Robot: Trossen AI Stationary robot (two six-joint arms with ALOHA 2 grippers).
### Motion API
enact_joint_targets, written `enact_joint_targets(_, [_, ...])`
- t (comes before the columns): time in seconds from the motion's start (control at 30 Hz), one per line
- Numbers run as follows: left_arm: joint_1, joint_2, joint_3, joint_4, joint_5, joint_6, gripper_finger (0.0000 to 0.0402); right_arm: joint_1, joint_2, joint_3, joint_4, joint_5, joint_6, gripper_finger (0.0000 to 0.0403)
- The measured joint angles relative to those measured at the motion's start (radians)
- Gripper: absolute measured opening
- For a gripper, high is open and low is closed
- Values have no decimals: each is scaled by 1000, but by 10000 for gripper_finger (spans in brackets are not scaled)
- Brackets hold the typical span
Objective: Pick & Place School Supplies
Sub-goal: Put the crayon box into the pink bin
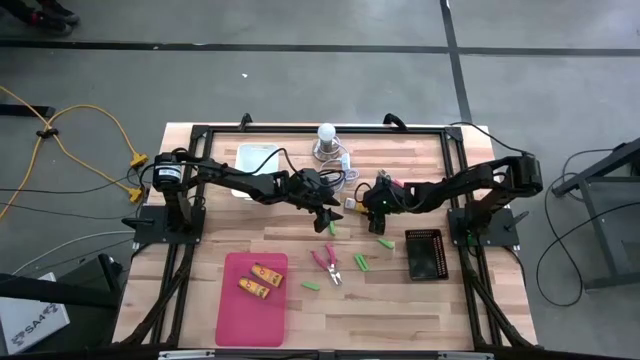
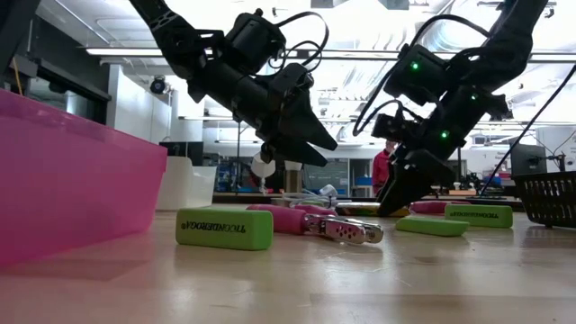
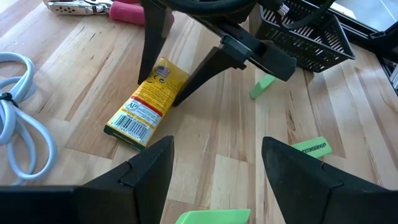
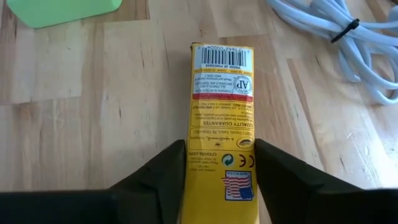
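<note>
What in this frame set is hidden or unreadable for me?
- Right wrist view: near end of the yellow crayon box runs off the edge between the right hand's fingers; contact unclear.
- Low view: pink tray's wall hides its contents.
- High view: printing on the green erasers too small.

Mid-desk is crowded: the right gripper (image 4: 216, 163) straddles a yellow crayon box (image 4: 221, 106), with the left gripper (image 1: 327, 222) just beside it. A white cable (image 4: 323, 28) lies near the box's far end, and green erasers (image 1: 360, 262) and pink pliers (image 1: 327, 263) litter the boards nearby. The desk (image 1: 420, 310) front right lies bare.
</note>
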Motion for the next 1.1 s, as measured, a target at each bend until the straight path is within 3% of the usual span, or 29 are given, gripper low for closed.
enact_joint_targets(0.17, [0,0,0,0,0,0,239,0,0,0,1,1,0,151])
enact_joint_targets(0.43, [0,0,0,0,0,1,239,0,0,-1,10,0,-1,159])
enact_joint_targets(0.7, [0,0,0,0,0,14,239,9,-49,-2,35,4,-2,134])
enact_joint_targets(0.87, [-14,0,0,0,-3,96,239,20,-112,-1,29,-8,10,111])
enact_joint_targets(1.1, [-49,0,0,1,-6,327,239,39,-210,-1,0,-56,58,83])
